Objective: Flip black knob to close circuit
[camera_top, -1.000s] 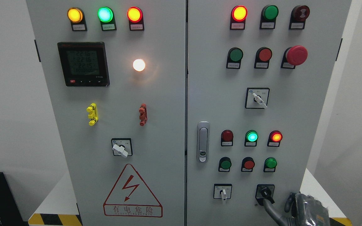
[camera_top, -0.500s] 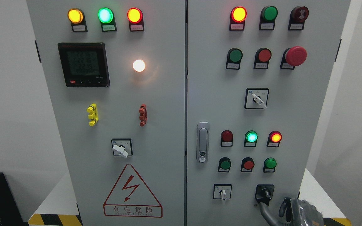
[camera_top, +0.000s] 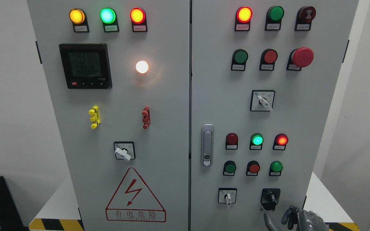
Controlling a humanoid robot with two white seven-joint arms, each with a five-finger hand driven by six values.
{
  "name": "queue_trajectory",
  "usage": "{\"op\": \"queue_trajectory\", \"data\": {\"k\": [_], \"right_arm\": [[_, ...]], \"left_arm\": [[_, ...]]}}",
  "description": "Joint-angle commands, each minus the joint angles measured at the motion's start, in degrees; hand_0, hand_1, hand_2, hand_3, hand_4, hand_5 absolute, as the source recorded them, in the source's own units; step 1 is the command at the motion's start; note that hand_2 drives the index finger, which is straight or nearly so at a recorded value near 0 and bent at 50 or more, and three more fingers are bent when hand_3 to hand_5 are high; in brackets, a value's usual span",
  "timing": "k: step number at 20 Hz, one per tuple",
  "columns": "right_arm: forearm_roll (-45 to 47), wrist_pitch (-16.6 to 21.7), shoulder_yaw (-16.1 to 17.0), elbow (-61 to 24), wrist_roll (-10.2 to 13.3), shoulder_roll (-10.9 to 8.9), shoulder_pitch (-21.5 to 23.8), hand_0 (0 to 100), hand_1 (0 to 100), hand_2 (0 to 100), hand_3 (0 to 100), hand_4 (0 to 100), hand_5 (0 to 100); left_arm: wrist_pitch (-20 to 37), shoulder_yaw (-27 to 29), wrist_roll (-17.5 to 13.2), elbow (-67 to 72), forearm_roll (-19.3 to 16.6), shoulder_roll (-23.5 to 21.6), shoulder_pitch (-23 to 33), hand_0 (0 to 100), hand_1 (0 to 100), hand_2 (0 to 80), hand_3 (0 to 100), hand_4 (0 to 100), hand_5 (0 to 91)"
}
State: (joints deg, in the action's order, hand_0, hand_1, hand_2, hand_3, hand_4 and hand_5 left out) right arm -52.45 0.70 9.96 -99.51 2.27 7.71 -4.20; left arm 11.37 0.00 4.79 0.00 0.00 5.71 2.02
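The black knob (camera_top: pixel 270 196) sits at the bottom right of the grey cabinet's (camera_top: pixel 172 96) right door, on a square black plate, and I use it as my mark for everything else. My right hand (camera_top: pixel 295 219) shows at the picture's lower edge, just below the knob and a little to its right, apart from it and touching nothing; my fingers (camera_top: pixel 285 216) are loosely spread and hold nothing, with one grey finger pointing up toward the underside of the knob plate. The knob's handle points roughly straight down. To the left of the knob, at the same height, is a small white selector switch (camera_top: pixel 227 196) on a white plate. Directly above the knob runs a row of three push buttons, green (camera_top: pixel 229 167), red (camera_top: pixel 253 167) and green (camera_top: pixel 276 166), and above those a row of three lamps, of which the middle green lamp (camera_top: pixel 257 140) and the right red lamp (camera_top: pixel 282 140) are lit. Farther left of the knob and higher up, the silver door latch (camera_top: pixel 207 145) stands upright near the door's edge. Well to the left of the knob, on the other door, is the red triangular warning sign (camera_top: pixel 136 196).
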Motion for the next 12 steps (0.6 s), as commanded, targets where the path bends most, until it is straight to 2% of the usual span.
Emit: {"op": "queue_trajectory", "data": {"k": [1,3,5,7,8,10,11,12], "right_arm": [[8.0,1.1,-2.3,-3.8,0.6,-0.06,4.5,0,14,56,82,67,58],[14.4,2.2,-3.1,-4.5,0.5,-0.06,6.4,0,14,52,82,67,56],[21.7,3.9,-3.6,-4.6,0.5,-0.06,8.0,0,14,48,77,65,52],[27.4,6.0,-4.2,-4.6,0.5,-0.15,9.9,0,13,40,67,56,43],[29.7,6.7,-4.3,-4.6,0.5,-0.15,10.7,0,13,39,66,55,41],[34.3,7.2,-4.9,-5.1,0.3,-0.15,11.9,0,13,30,51,46,31],[36.5,7.2,-5.2,-5.3,0.2,-0.15,12.5,0,13,28,49,45,30],[39.4,7.3,-5.3,-5.8,-0.1,-0.15,13.2,0,13,24,42,39,26]], "left_arm": [[0.1,-1.2,0.0,1.2,-1.2,0.0,0.0,12,56,0.0,0,0,0.0],[0.1,-1.2,0.0,1.2,-1.2,0.0,0.0,12,56,0.0,0,0,0.0],[0.1,-1.2,0.0,1.2,-1.2,0.0,0.0,12,56,0.0,0,0,0.0],[0.1,-1.2,0.0,1.2,-1.2,0.0,0.0,12,56,0.0,0,0,0.0],[0.2,-1.1,0.0,1.2,-1.2,0.0,0.0,12,56,0.0,0,0,0.0],[0.1,-1.1,0.0,1.2,-1.1,0.0,0.0,12,56,0.0,0,0,0.0],[0.2,-1.1,0.0,1.2,-1.2,0.0,0.0,12,56,0.0,0,0,0.0],[0.2,-1.1,0.0,1.2,-1.2,0.0,0.0,12,56,0.0,0,0,0.0]]}}
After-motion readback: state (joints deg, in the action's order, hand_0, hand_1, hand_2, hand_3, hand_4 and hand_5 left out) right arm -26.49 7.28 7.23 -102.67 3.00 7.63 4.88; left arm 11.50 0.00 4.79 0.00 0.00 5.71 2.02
